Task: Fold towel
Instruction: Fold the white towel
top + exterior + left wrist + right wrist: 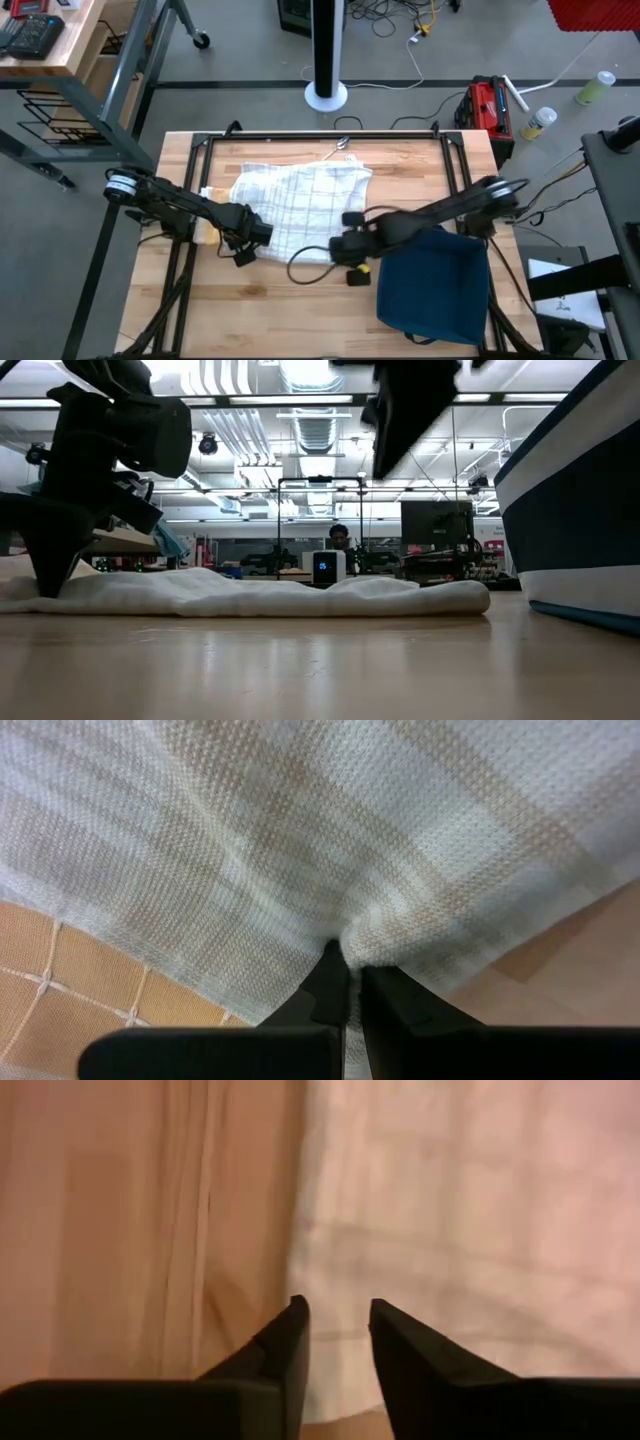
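From overhead, a white checked towel lies rumpled across the far half of a wooden table, with an open dark blue fabric bin near the right front corner. The left gripper sits at the towel's left front edge; the right gripper hovers at its right front edge, just beside the blue bin. A yellowish cloth peeks from under the left arm.

At table level, the towel spreads low and flat across the boards. One gripper touches down at its end on the picture's left, while the other arm hangs dark and raised above the centre. The blue bin looms at the right. A person is seated far back in the room.

Through the left wrist camera, the fingers are pressed together with a pinch of towel edge bunched between them; an orange-tan cloth lies beneath.

Through the right wrist camera, the fingers stand a little apart with nothing between them, poised over the towel's border where it meets bare table.

The step in hand appears to be securing the near edge for a fold: one corner is gripped, the other is not. The next move likely calls for the right gripper to drop onto the hem and close, so both arms can lift and carry the edge over together.
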`<state>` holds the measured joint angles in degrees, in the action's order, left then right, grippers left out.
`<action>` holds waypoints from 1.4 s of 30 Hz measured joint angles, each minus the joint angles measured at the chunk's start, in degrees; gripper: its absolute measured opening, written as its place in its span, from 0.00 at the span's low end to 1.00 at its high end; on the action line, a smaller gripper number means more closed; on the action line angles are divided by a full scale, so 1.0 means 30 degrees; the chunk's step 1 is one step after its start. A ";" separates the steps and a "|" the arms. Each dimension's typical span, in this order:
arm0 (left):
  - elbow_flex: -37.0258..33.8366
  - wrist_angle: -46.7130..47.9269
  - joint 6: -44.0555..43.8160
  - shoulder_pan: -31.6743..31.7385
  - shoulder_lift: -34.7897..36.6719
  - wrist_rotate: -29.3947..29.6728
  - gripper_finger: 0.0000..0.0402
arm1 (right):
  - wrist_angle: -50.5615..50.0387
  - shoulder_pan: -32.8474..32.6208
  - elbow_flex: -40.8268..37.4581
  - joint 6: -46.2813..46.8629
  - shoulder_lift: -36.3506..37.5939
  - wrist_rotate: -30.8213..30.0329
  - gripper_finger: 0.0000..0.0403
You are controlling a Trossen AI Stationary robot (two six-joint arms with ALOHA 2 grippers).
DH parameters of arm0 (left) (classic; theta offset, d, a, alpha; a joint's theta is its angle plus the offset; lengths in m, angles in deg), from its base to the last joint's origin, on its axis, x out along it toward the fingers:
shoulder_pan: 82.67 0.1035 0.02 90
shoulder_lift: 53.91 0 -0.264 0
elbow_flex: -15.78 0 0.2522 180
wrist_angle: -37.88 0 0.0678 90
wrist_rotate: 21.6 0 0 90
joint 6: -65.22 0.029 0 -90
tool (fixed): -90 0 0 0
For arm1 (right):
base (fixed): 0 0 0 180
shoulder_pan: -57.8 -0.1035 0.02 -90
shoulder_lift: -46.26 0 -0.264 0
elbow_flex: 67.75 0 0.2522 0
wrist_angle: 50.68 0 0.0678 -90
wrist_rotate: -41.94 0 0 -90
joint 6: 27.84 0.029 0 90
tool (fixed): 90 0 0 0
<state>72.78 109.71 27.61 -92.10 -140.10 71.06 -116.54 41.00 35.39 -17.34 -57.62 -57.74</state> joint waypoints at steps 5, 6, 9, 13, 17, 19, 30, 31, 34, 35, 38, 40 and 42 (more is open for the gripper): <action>0.0000 -0.0010 -0.0007 0.0000 0.0000 0.0000 0.01 | -0.1361 0.0083 0.1062 0.0820 -0.3239 0.2332 0.35; 0.0000 -0.0016 0.0000 0.0000 0.0000 0.0007 0.01 | -0.1652 0.0071 0.1186 0.0970 -0.3652 0.2497 0.36; -0.0128 -0.0108 -0.0014 0.0000 0.0028 -0.0028 0.01 | -0.1675 0.0120 0.1486 0.1106 -0.4362 0.2745 0.41; -0.0311 -0.0197 -0.0111 0.0000 0.0058 -0.0036 0.01 | -0.1676 0.0451 0.1708 0.1754 -0.5192 0.2733 0.43; -0.0335 -0.0190 -0.0133 0.0010 0.0070 -0.0036 0.03 | -0.1806 0.0639 0.1686 0.2159 -0.6149 0.2743 0.43; -0.0296 -0.0151 -0.0051 0.0015 0.0149 -0.0036 0.05 | -0.1928 0.0642 0.1686 0.2206 -0.6659 0.2726 0.42; 0.1200 -0.0053 0.3860 -0.0336 0.3139 -0.2460 0.11 | -0.1991 0.0615 0.1682 0.2712 -0.7232 0.0943 0.07; 0.1172 -0.0032 0.4025 -0.0402 0.3449 -0.2616 0.12 | -0.1996 0.0613 0.1671 0.2649 -0.7232 0.0854 0.04; 0.1005 -0.0052 0.3953 -0.0802 0.4256 -0.3274 0.12 | -0.1994 0.0608 0.1671 0.2590 -0.7232 0.0796 0.03; 0.0912 -0.0167 0.3851 -0.1071 0.4397 -0.3646 0.12 | -0.1994 0.0608 0.1657 0.2644 -0.7232 0.0803 0.03; 0.0482 -0.0454 0.3723 -0.2175 0.4437 -0.4082 0.11 | -0.1982 0.0600 0.1617 0.2552 -0.7221 0.0711 0.01; 0.0098 -0.0962 0.3646 -0.2924 0.4155 -0.3241 0.10 | -0.2015 0.0600 0.1591 0.2516 -0.7159 0.0722 0.01; -0.0213 -0.1409 0.3315 -0.3617 0.3691 -0.2039 0.09 | -0.2030 0.0600 0.1584 0.2501 -0.7129 0.0715 0.01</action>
<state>72.14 105.48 37.56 -102.95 -129.03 64.94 -122.63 42.80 40.14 -9.84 -79.01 -55.59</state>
